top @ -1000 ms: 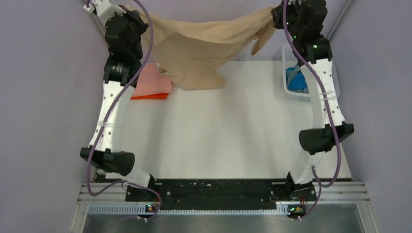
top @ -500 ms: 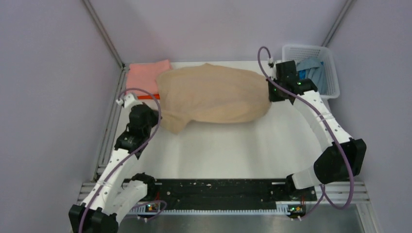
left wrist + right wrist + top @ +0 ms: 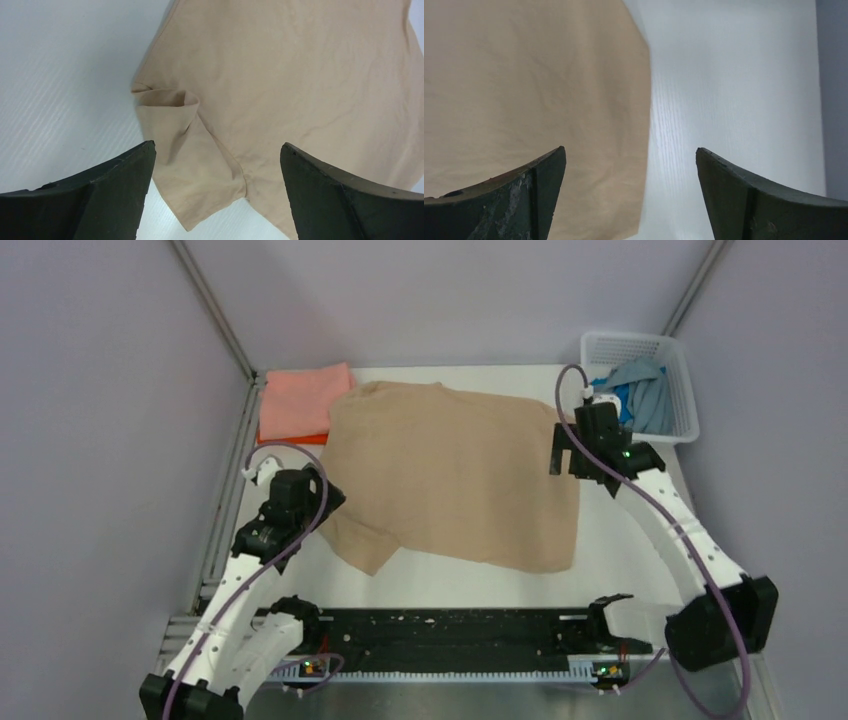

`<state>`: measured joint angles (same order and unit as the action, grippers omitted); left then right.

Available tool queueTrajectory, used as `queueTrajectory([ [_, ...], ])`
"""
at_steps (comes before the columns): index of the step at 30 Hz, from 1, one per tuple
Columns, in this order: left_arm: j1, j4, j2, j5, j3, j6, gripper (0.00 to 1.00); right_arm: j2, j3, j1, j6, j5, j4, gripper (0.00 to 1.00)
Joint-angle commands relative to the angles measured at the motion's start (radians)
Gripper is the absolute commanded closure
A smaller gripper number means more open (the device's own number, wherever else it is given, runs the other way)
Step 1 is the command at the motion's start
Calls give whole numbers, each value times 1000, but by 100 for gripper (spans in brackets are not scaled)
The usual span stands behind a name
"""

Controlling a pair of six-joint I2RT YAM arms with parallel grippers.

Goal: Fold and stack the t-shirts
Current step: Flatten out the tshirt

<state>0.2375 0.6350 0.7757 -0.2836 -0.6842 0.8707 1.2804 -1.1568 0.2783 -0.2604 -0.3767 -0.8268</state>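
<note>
T-shirt (image 3: pixel 450 475) in tan lies between left pincer (image 3: pixel 217 146) and right pincer (image 3: pixel 629 150), both spread empty; its bunched seven-o'clock sleeve (image 3: pixel 200 185) wants smoothing before folding.

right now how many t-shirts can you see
5: a tan one spread mid-table; a pink one folded far left, atop an orange one; a blue-grey one and a blue one in the basket. More may be hidden there.

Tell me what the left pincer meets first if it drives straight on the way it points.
Most likely the tan t-shirt: the open left pincer points down at its crumpled sleeve, with nothing in between. How far above the cloth it hangs is unclear.
</note>
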Motion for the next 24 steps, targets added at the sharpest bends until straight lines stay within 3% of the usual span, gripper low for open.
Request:
queueTrajectory([
  [1,2,-15,15,16,-37,-15,1,-238,198,3,-94,167,320,1],
  [5,2,-111,121,140,-69,-77,1,-309,340,2,-103,419,445,1],
  [9,6,-266,284,308,-100,-101,1,-217,419,5,-151,530,537,1],
  [18,23,-355,691,384,-194,-149,2,142,396,20,-194,411,672,1],
  [24,31,-397,861,420,-224,-157,2,285,347,18,-220,260,637,1],
])
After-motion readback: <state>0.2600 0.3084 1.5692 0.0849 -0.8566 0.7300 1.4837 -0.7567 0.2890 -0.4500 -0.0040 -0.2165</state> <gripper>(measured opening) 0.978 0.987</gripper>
